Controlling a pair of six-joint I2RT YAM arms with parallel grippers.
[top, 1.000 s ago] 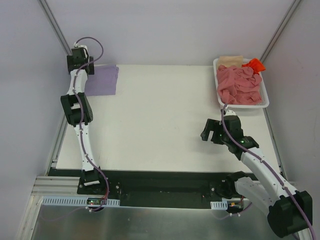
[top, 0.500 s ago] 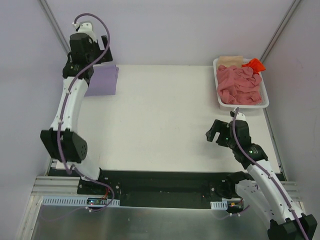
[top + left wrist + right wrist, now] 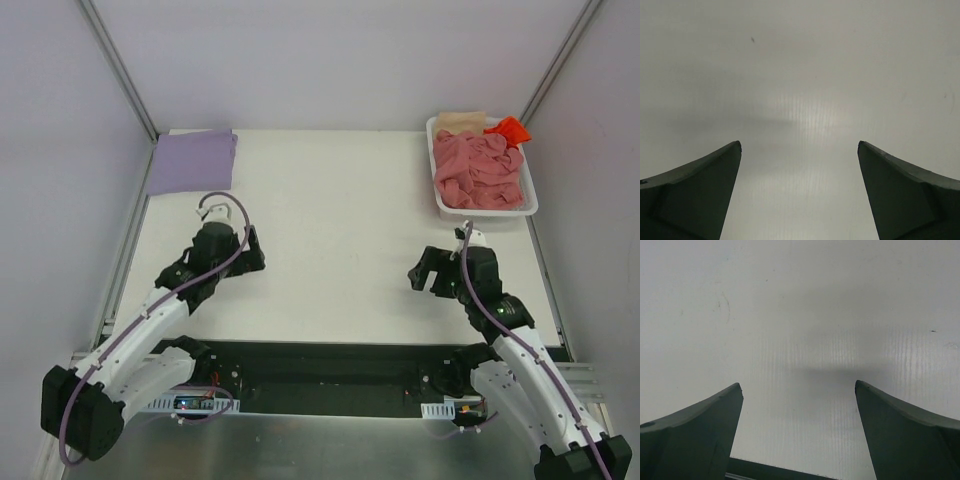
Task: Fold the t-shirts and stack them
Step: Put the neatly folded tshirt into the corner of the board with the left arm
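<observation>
A lavender-purple t-shirt [image 3: 192, 160] lies folded into a small rectangle at the far left corner of the table. A salmon-pink t-shirt [image 3: 478, 172] is crumpled in the white basket [image 3: 531, 205] at the far right, with a beige t-shirt [image 3: 460, 120] and an orange-red t-shirt [image 3: 509, 128] behind it. My left gripper [image 3: 254, 260] is open and empty over the bare near-left table; its wrist view [image 3: 799, 145] shows only white surface. My right gripper [image 3: 422, 272] is open and empty over the near-right table, also seen in the right wrist view [image 3: 798, 385].
The white table [image 3: 330, 230] has metal rails along both sides and white enclosure walls around it. A black base strip [image 3: 320, 365] runs along the near edge, where both arms are mounted.
My left arm has pulled back from the folded purple shirt at the far left corner to the near-left table. My right gripper has shifted only slightly.
</observation>
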